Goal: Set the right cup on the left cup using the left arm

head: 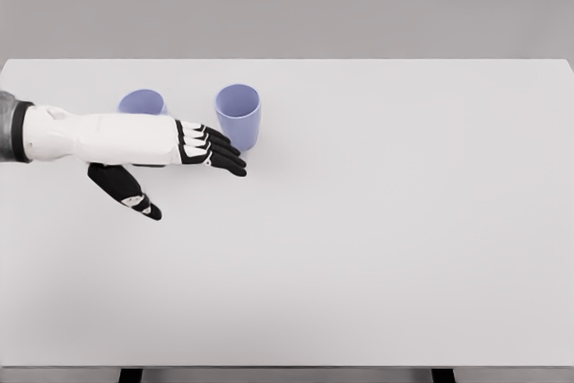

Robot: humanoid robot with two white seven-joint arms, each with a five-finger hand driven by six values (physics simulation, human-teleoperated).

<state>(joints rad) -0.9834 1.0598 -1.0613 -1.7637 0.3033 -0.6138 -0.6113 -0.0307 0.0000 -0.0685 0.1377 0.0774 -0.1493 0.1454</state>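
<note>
Right off my fingertips (226,155) sits the right cup (239,115), the lavender one standing upright with its mouth up. My left hand (193,145) is stretched out flat across the table (404,221), palm side turned in, fingers straight and pointing at the base of that cup. From the head view the tips look like they're just beside the lower wall of the cup, maybe brushing it, but I honestly can't tell if there's contact or a sliver of gap. Nothing's held, the hand is loose and spread, and my thumb (126,190) hangs down and back toward me, well away from the other fingers.

Behind my forearm (99,136), on the far side of it, is the left cup (142,101). Same lavender colour, also upright as far as I can see, but my arm covers its lower half so only the rim and upper wall show. It sits back along my arm from the knuckles, close to the other cup but not touching it; there's a clear bit of table between the two.

Only one view to go on, and my right arm doesn't show in it. Beyond my fingers the white tabletop runs off to the far edge.
</note>
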